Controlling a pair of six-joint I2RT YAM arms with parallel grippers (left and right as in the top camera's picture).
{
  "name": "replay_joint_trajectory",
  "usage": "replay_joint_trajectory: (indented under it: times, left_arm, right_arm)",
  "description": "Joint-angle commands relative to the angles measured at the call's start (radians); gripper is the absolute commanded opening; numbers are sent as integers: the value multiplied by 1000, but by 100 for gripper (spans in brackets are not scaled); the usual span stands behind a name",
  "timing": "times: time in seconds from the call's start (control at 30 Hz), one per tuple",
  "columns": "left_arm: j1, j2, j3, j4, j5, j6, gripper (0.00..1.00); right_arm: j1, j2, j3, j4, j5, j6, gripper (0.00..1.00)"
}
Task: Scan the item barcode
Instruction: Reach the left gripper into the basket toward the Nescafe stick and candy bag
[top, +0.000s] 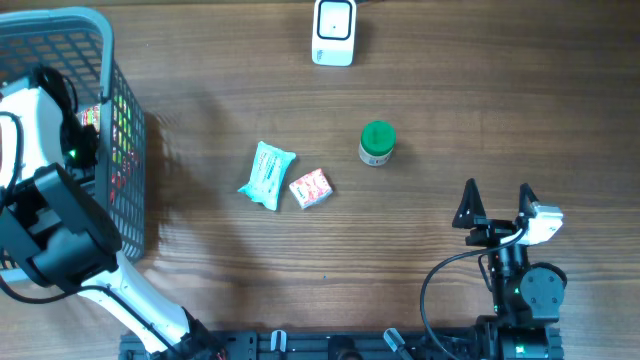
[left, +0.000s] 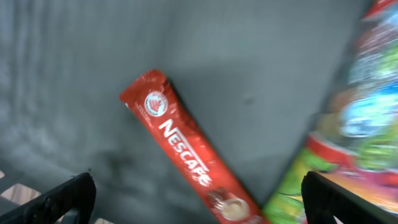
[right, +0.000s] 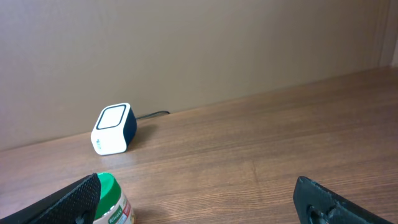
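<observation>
The surface (top: 420, 250) is brown wood with a long straight grain and fills the overhead view; its near edge is hidden behind the arm mounts. In the right wrist view a plain beige wall (right: 186, 43) rises from its far edge.

A grey mesh basket (top: 128, 150) sits at the far left corner, its left side cropped by the frame. The white and black left arm (top: 50, 225) reaches over its rim and covers most of the inside.

The left gripper (left: 198, 183) is hidden from above. Its own camera shows only black fingertips at the lower corners, spread wide with nothing between them, over the basket's dull grey floor. On that floor lies a long, glossy red Nescafé sachet (left: 186, 155), its lower end cut off. Beside it, a bright green and orange packet (left: 348, 124) is too blurred to read.

The right gripper (top: 497, 188) stands released near the near right corner, its pointed black fingers apart and touching nothing.

At the middle of the far edge stands the scanner (top: 333, 32), a white rounded block with a dark side. Near the centre lie a crinkled teal pouch (top: 267, 175) and a small red and white box (top: 310, 188), just beside each other. A green-capped jar (top: 377, 142) stands apart just right of the centre, mostly cut off in the right wrist view.
</observation>
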Motion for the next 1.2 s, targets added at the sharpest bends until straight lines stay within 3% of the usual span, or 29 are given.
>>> replay_joint_trajectory:
  times: [0.0, 0.1, 0.2, 0.33, 0.4, 0.57, 0.77, 0.87, 1.0, 1.17]
  left_arm:
    - [4, 16, -91, 38, 40, 37, 98]
    - [5, 16, -158, 83, 39, 37, 90]
    - [5, 16, -234, 151, 39, 37, 88]
    - [5, 16, -301, 197, 39, 37, 21]
    - [5, 14, -301, 196, 30, 43, 4]
    - [45, -47, -232, 182, 15, 194, 4]
    - [161, -270, 88, 40, 16, 455, 4]
    - [196, -403, 206, -11, 16, 459, 4]
    - [185, -597, 229, -13, 82, 459, 4]
    - [4, -725, 229, -36, 263, 461, 4]
  right_arm:
    - [5, -3, -1, 6, 10, 9, 100]
    - [5, -3, -1, 6, 10, 8, 100]
    - [5, -3, -1, 6, 10, 8, 100]
    - [5, -3, -1, 6, 10, 8, 100]
    - [5, -3, -1, 6, 10, 8, 100]
    - [5, -3, -1, 6, 10, 8, 100]
    - [5, -3, -1, 6, 10, 8, 100]
    - [5, -3, -1, 6, 10, 8, 100]
    - [5, -3, -1, 6, 10, 8, 100]
    - [5, -3, -1, 6, 10, 8, 100]
